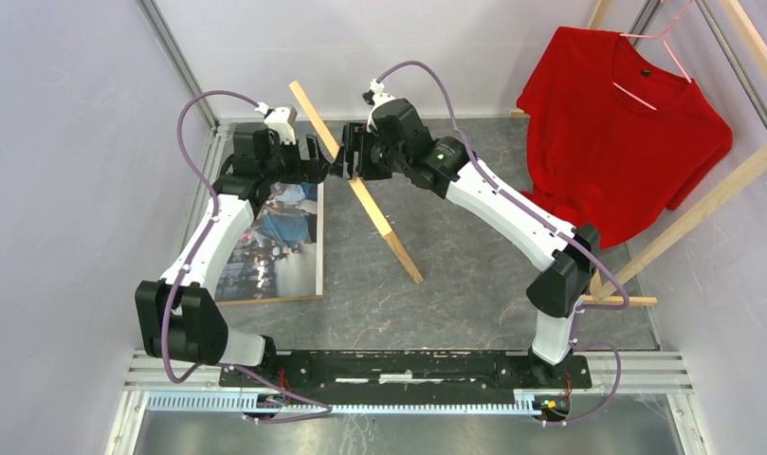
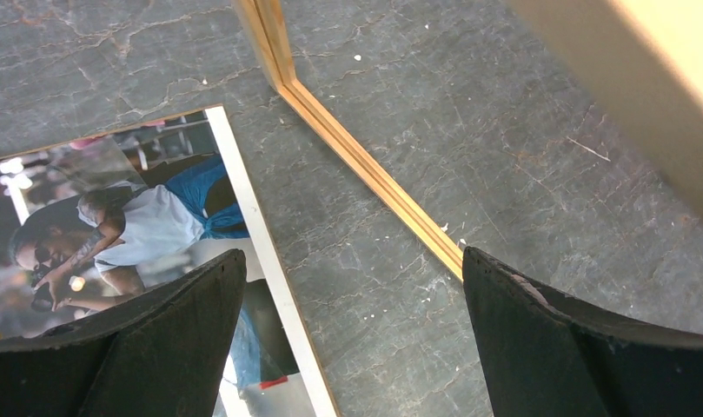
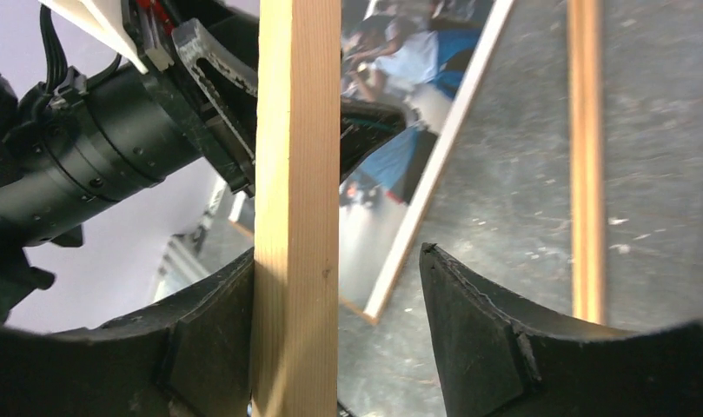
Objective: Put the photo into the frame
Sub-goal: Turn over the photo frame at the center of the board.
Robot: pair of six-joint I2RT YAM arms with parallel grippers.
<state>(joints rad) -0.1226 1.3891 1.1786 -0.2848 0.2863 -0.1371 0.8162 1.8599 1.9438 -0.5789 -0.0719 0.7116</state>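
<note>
Top: we see frame [image 1: 360, 190] tipped up on edge, top rail inside right claw [image 1: 354, 161], we judge to swing it over photo [image 1: 284, 237], flat at that claw's 8 o'clock | Left wrist: left claw [image 2: 352, 261] spread wide, empty; photo at 9, bottom rail [image 2: 365, 165] at 12 | Right wrist: right claw closing; top rail [image 3: 297, 174] touches one finger [image 3: 217, 313], gap at the other.
</note>
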